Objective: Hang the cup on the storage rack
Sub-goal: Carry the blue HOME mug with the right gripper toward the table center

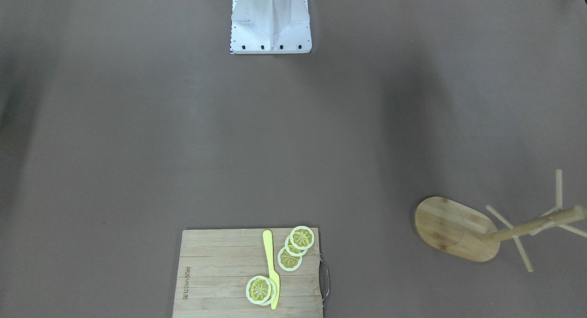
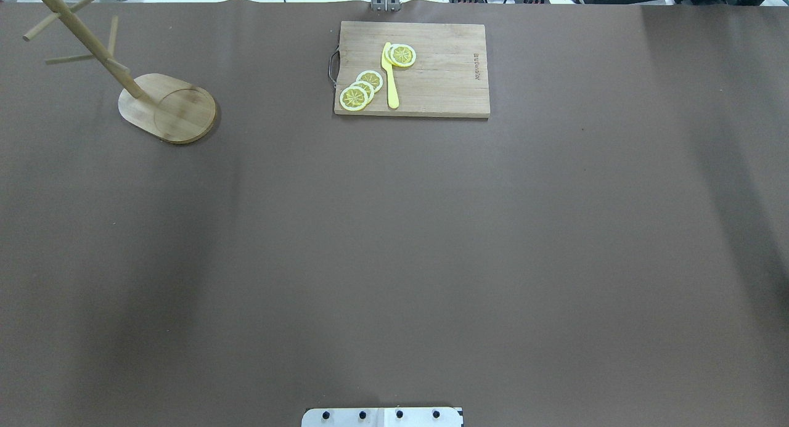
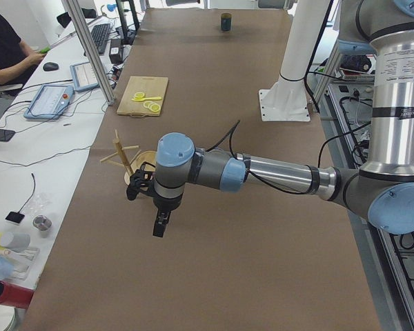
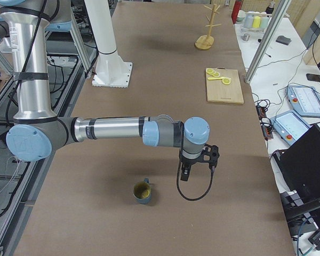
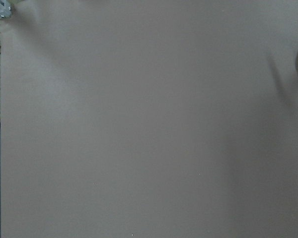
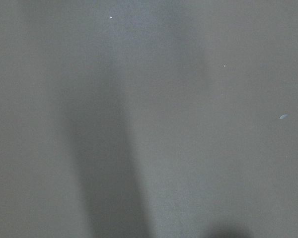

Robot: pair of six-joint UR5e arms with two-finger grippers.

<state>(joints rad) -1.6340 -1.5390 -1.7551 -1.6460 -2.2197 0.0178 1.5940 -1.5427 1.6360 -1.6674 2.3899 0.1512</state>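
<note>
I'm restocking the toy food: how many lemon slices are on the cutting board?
5. Three lemon slices overlap in a row on the cutting board's metal-handle side; two lie stacked on the yellow knife's other side, the lower mostly hidden.

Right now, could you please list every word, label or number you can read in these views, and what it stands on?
On the cutting board: one engraved mark along a short edge, too small and blurred to read.
On the cup: no lettering can be made out.
On the storage rack: none.
</note>
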